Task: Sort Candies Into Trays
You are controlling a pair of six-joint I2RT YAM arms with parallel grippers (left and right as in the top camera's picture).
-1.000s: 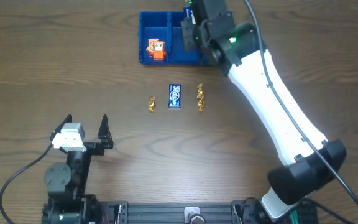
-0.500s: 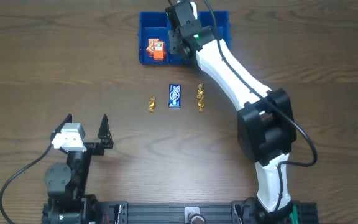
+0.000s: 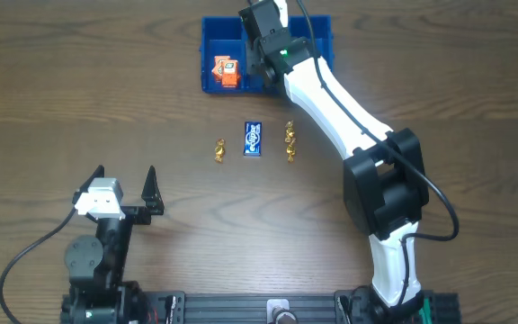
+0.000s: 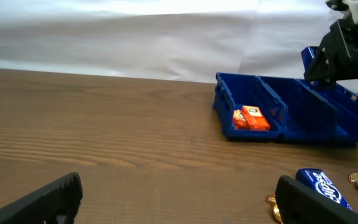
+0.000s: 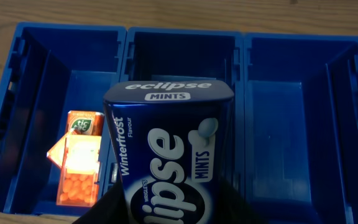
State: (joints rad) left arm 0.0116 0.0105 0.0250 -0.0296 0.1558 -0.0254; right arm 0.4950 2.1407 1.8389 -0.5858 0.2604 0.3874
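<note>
Bright, even overhead light leaves faint, soft shadows on the brown wood-grain table [image 3: 79, 99]; the white backdrop [image 4: 135, 31] is washed out, the left black pincer fingers [image 4: 42, 200] blur at close range, and glare brightens the orange translucent candy box [image 5: 79, 168] and the glossy dark-blue mint tin [image 5: 166, 168].

The right claw [image 3: 261, 52], gripping the blue mint tin [image 5: 169, 155], shifts along the blue tray [image 3: 208, 54] to its middle compartment; the arm's elbow draws nearer the tray.
</note>
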